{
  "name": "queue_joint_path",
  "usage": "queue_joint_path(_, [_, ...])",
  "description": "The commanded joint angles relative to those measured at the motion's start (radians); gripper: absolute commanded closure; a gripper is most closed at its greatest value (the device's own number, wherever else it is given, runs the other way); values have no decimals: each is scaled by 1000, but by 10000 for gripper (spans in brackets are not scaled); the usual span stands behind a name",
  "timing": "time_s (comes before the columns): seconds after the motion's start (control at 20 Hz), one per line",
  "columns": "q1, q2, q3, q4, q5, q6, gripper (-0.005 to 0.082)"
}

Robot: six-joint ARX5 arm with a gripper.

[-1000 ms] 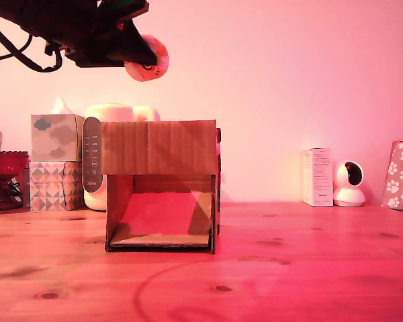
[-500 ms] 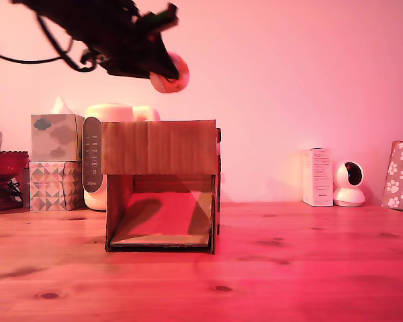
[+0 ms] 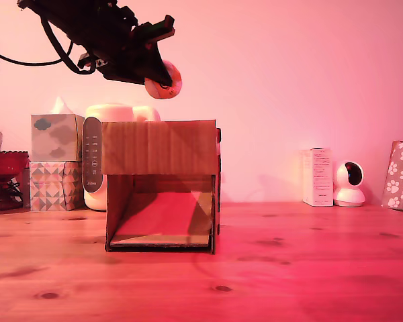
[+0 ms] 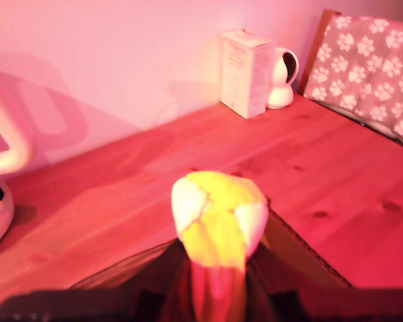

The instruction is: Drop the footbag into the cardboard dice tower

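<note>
The footbag (image 3: 164,82), a small ball of orange and pale panels with a dark ring mark, hangs in the air above the cardboard dice tower (image 3: 162,146). My gripper (image 3: 156,78) is shut on it, coming in from the exterior view's upper left. The tower is a brown corrugated box with a solid upper front and a wide lower opening onto a sloped floor. In the wrist view the footbag (image 4: 218,215) shows yellow and white panels, with the tower's top edge (image 4: 297,245) just below it.
Two patterned tissue boxes (image 3: 56,161) and a white appliance (image 3: 94,155) stand behind the tower at the exterior view's left, beside a red bowl (image 3: 5,163). A white carton (image 3: 317,176), a small white camera (image 3: 350,183) and a paw-print cushion (image 3: 400,176) stand at the right.
The gripper carried the footbag rightward to above the tower. Over the last half second it sank a little and tilted downward, still gripping the ball.
</note>
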Motion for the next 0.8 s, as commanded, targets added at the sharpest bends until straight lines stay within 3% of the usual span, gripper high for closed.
queue_joint_path(0.0, [-2, 14, 8, 6, 2, 26, 346])
queue_joint_path(0.05, [-2, 14, 8, 3, 2, 26, 156])
queue_joint_path(0.1, [-2, 13, 8, -2, 2, 26, 55])
queue_joint_path(0.45, [-3, -38, 9, -121, 1, 22, 61])
queue_joint_path(0.5, [-3, -55, 9, -148, 1, 20, 122])
queue_joint_path(0.55, [-3, -76, 9, -183, 4, 20, 249])
queue_joint_path(0.65, [-3, -117, 9, -242, 24, 20, 656])
queue_joint_path(0.7, [-3, -140, 8, -281, 48, 19, 797])
queue_joint_path(0.75, [-3, -156, 8, -303, 61, 18, 767])
